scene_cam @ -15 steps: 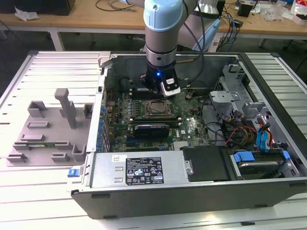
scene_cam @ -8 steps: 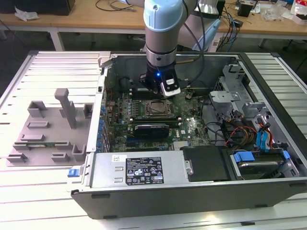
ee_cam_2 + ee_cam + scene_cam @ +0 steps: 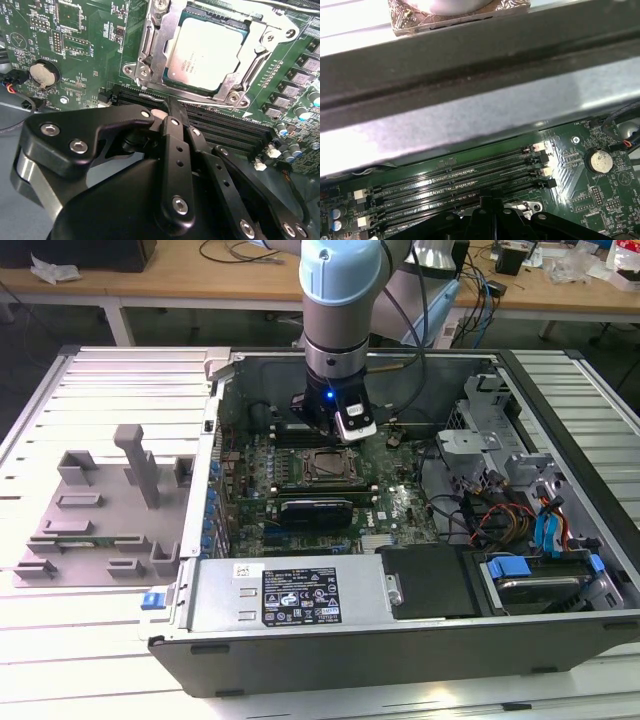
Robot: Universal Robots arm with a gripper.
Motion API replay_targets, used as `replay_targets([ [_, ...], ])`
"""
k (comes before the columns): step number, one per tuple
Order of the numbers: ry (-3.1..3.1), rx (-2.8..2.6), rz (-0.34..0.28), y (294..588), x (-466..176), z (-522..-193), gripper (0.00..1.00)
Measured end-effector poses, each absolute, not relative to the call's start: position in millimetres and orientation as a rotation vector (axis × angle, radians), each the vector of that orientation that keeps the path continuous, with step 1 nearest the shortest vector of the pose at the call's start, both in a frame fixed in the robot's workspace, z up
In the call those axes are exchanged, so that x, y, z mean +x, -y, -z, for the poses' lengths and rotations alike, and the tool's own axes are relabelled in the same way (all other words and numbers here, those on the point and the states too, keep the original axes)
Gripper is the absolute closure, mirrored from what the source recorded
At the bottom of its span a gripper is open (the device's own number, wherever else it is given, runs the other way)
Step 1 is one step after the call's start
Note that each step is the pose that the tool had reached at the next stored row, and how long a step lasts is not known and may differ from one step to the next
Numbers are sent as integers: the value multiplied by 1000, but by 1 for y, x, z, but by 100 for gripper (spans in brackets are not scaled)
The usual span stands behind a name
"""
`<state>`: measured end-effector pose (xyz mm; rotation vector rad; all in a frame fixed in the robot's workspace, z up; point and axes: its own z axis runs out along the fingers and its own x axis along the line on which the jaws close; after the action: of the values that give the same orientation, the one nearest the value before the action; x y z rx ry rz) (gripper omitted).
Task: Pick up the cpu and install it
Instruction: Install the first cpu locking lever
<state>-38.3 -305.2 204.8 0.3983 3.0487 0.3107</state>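
Black gripper (image 3: 169, 107) hangs beside shiny silver-grey cpu (image 3: 207, 52) lying in socket frame (image 3: 150, 52).

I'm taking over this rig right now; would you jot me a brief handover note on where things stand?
Gripper: poised over the memory slots, beside the socket, and not holding the cpu.
Cpu: lies flat inside the socket's metal frame, shiny top up.
Done: the cpu is picked up and set into the socket.
Left: I cannot tell whether the frame is latched over it, so check that.
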Motion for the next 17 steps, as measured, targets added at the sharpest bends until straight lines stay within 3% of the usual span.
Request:
replay_targets([
  [17, -3047, 407, -318, 307, -38, -207, 89],
])
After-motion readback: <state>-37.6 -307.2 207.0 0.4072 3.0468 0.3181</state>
